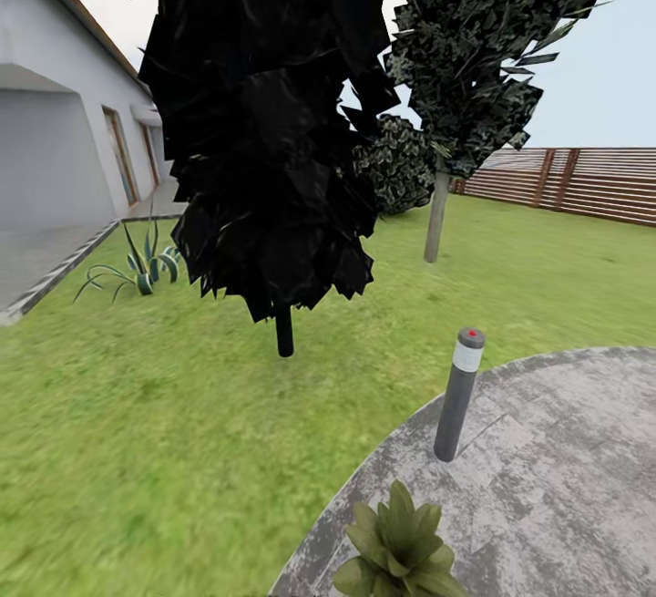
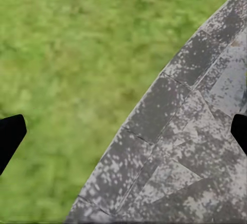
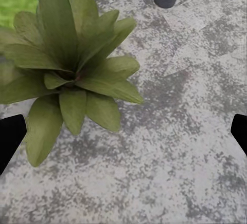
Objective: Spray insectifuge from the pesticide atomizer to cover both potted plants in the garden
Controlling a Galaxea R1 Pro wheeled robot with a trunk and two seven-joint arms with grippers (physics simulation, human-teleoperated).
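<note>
One potted plant (image 3: 72, 75) sat near the patio (image 1: 565, 488) edge, just ahead of the empty, spread-fingered right gripper (image 3: 123, 136). The left gripper (image 2: 123, 142), also spread & empty, hung over the patio's grass-side rim. The atomizer wasn't seen; right arm judged nearer the plant.

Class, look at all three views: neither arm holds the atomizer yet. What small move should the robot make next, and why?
Probably turn the head to search for the bottle. Both sets of jaws stand wide apart and empty; the left gripper hangs over the patio edge, the right gripper beside a potted plant. Spraying must wait.
</note>
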